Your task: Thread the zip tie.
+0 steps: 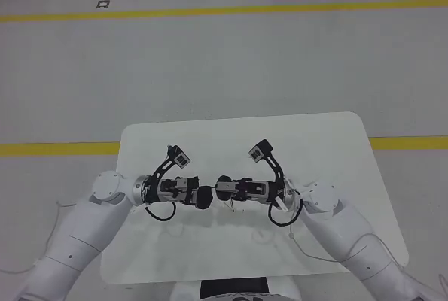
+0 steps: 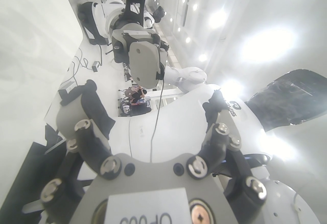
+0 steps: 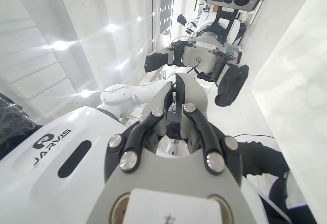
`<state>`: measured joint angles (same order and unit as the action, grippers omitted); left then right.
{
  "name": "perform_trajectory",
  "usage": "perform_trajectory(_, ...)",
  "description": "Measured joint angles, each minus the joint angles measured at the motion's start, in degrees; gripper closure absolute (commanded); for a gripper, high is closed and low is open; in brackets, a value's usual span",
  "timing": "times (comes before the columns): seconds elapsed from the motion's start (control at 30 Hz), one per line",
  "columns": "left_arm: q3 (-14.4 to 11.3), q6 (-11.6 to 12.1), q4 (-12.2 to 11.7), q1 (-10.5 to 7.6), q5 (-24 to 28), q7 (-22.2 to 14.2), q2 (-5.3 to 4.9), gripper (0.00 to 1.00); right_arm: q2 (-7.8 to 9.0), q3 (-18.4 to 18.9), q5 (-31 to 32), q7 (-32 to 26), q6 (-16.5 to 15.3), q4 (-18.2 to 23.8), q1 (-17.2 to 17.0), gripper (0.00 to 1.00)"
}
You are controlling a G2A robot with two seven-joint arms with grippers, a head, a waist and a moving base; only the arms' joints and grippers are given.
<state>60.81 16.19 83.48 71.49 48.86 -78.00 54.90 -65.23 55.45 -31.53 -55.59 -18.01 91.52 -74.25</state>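
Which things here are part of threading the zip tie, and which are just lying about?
Job: zip tie, hanging from the shut right gripper; open left gripper facing it.
Just around: white table; yellow floor stripes.

The table (image 1: 344,135) is white, the floor stripes (image 1: 50,148) yellow, the zip tie (image 2: 156,117) apparently black.

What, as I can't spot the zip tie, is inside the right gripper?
A thin black zip tie is pinched inside the shut right gripper, and its free length trails out. The pinched stretch is covered by the fingers.
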Motion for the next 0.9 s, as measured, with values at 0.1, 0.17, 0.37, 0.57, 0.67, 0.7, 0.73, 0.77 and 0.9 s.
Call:
perform_trajectory(0.1, 0.1, -0.3, 0.2, 0.08, -0.3, 0.2, -0.03, 0.00, 0.01, 0.2, 0.0, 0.0, 0.0, 0.0, -0.2, 1.00)
perform_trajectory(0.17, 0.1, -0.4, 0.2, 0.13, -0.3, 0.3, -0.03, 0.00, 0.00, 0.3, 0.0, 0.0, 0.0, 0.0, -0.3, 1.00)
perform_trajectory(0.37, -0.2, -0.9, 0.3, 0.28, -0.9, 0.7, -0.01, 0.00, -0.11, 0.2, 0.1, 0.0, -0.2, 0.2, -0.3, 1.00)
perform_trajectory(0.57, -0.5, -1.1, 0.5, 0.24, -1.0, 0.8, 0.06, 0.00, -0.19, 0.2, 0.1, -0.2, -0.2, 0.3, -0.4, 1.00)
perform_trajectory(0.67, -0.6, -1.1, 0.5, 0.18, -1.0, 0.7, 0.10, 0.00, -0.23, 0.0, 0.2, -0.4, 0.2, 0.2, -0.4, 1.00)
perform_trajectory(0.7, -0.6, -1.1, 0.5, 0.18, -0.9, 0.7, 0.11, 0.00, -0.25, -0.1, 0.3, -0.4, 0.3, 0.2, -0.4, 1.00)
perform_trajectory(0.73, -0.6, -1.1, 0.5, 0.17, -0.8, 0.6, 0.12, 0.01, -0.27, -0.1, 0.3, -0.4, 0.6, 0.1, -0.4, 1.00)
perform_trajectory(0.77, -0.6, -1.0, 0.4, 0.17, -0.8, 0.6, 0.13, 0.05, -0.30, -0.2, 0.4, -0.3, 0.9, -0.1, -0.3, 1.00)
perform_trajectory(0.9, -0.6, -1.1, 0.4, 0.19, -0.9, 0.7, 0.13, 0.27, -0.36, -0.3, 0.6, 0.2, 1.7, -0.2, -0.2, 1.00)
